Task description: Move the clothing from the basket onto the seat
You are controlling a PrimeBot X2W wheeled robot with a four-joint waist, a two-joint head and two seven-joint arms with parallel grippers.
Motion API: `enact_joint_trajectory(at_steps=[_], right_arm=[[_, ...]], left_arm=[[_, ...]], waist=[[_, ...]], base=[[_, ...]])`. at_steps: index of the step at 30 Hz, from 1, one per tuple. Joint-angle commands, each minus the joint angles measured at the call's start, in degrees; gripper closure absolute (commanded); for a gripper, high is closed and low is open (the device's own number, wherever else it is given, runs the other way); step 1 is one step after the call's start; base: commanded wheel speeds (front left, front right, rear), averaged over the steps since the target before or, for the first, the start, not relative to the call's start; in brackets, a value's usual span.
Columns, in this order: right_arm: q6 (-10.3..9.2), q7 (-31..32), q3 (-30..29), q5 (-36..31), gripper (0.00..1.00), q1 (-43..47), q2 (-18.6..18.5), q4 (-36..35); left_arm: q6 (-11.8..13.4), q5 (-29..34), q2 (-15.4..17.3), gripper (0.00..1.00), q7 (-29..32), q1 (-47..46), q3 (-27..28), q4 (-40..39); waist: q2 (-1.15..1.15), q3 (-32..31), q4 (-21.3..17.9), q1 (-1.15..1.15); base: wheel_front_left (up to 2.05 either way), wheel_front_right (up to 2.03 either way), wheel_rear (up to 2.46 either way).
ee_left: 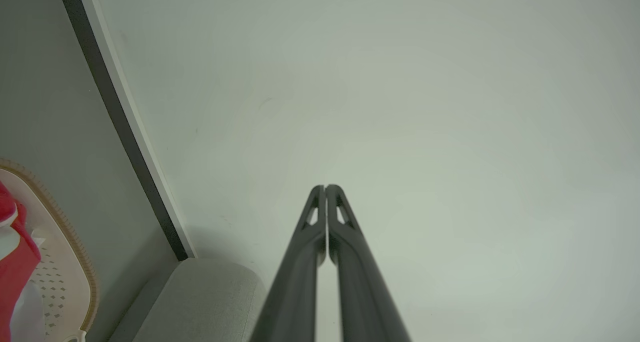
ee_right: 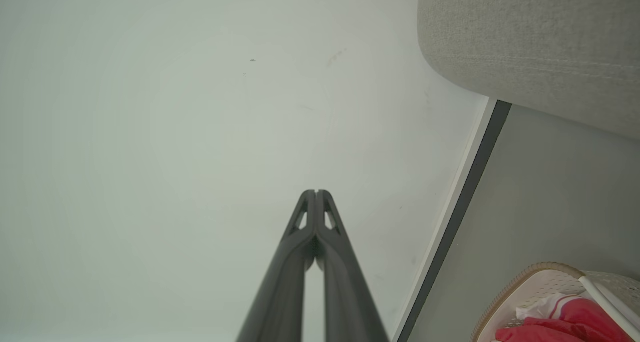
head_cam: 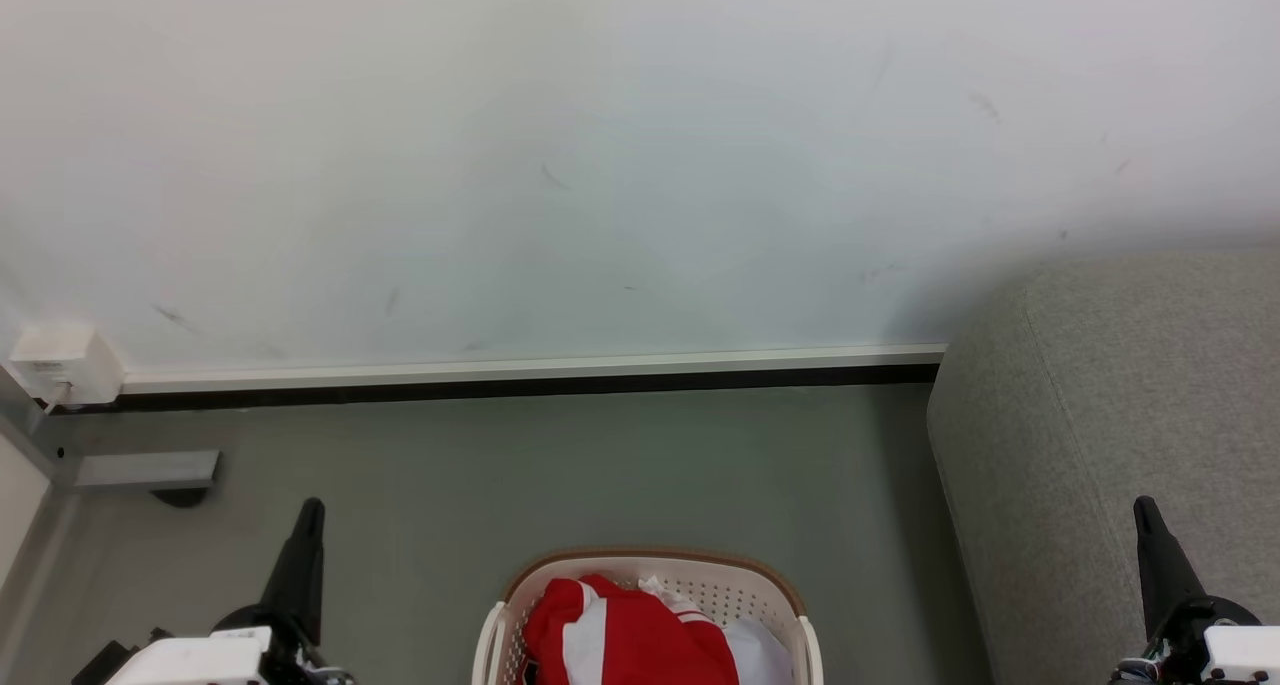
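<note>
Where the floor (head_cam: 560, 465) meets the wall (head_cam: 600, 165), a small white box (head_cam: 65, 365) is fixed at the far left, beyond the left tool (head_cam: 310, 510) and further to its left.

Left tool: clenched, the two dark fingers pressed tip to tip with nothing between them. It hangs above bare floor and points toward the wall.

Basket (head_cam: 650, 557): on the floor to the right of the left tool, near it but apart. It stands between the two tools and nearer the robot than either tip.

Clothing (head_cam: 630, 630): inside the basket, a red heap with a broad white stripe, lying on the side toward the left tool. A fold of white fabric lies beside it, toward the right tool.

Seat (head_cam: 1120, 415): a grey block against the wall, right of the basket with a strip of floor between them. In the head view its near face stands behind the right tool (head_cam: 1143, 510).

Right tool: clenched as well, tips touching and empty, pointing at the wall. The basket lies off to its left, well apart.
</note>
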Motion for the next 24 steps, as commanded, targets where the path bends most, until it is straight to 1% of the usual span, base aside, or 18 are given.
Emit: enact_joint_trajectory(at_steps=[1, 24], right_arm=[[-0.12, 0.14, -0.19, 0.09, 1.0, -0.69, -0.42, -0.19], [-0.12, 0.15, -0.19, 0.09, 1.0, -0.69, -0.41, -0.19]], left_arm=[[-0.23, -0.84, 0.13, 1.0, 0.19, -0.4, 0.05, -0.18], [-0.23, -0.84, 0.13, 1.0, 0.19, -0.39, 0.05, -0.18]], waist=[[0.0, 0.0, 0.0, 0.0], [0.0, 0.0, 0.0, 0.0]], base=[[0.0, 0.0, 0.0], [0.0, 0.0, 0.0]])
